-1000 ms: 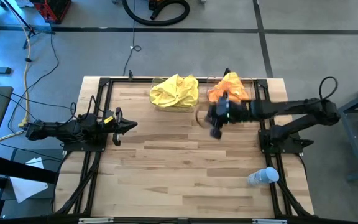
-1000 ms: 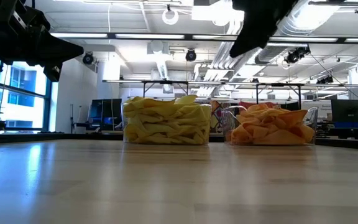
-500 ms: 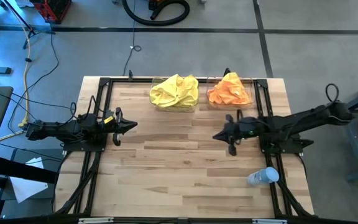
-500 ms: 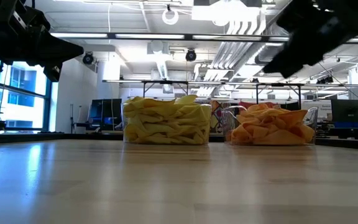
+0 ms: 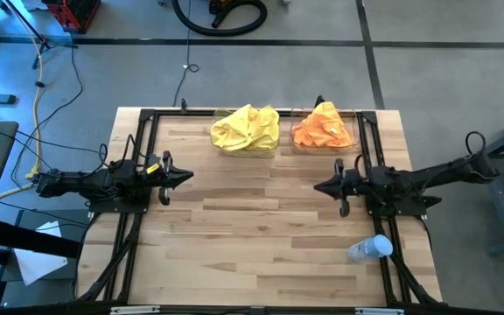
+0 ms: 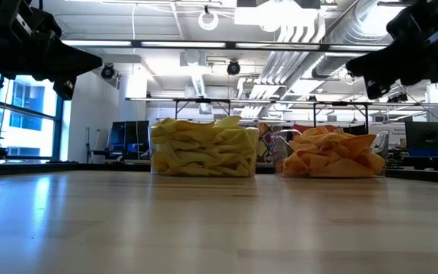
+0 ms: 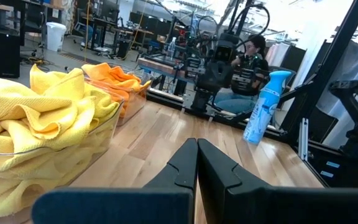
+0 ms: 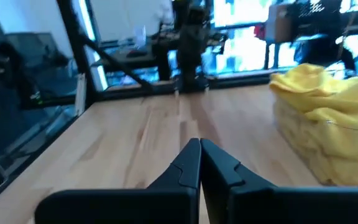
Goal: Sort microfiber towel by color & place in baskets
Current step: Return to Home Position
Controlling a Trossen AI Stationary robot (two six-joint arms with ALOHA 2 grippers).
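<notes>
Yellow towels [image 5: 246, 129] fill the left clear basket [image 6: 204, 160] at the table's far edge; orange towels [image 5: 323, 127] fill the right clear basket [image 6: 329, 162] beside it. Both heaps rise above the rims and show in the left wrist view [image 7: 36, 118] [image 7: 114, 78]. My left gripper [image 5: 186, 176] is shut and empty near the table's left edge. My right gripper [image 5: 318, 186] is shut and empty, right of centre, nearer than the orange basket. Its wrist view shows the yellow towels [image 8: 328, 99].
A blue spray bottle stands near the table's right near corner. A person sits beyond the table [image 7: 247, 62]. Bare wood lies across the middle and near part.
My right gripper has drawn back from over the orange basket toward the table's near and right edges and come lower, empty. The towels and baskets have stayed where they were.
</notes>
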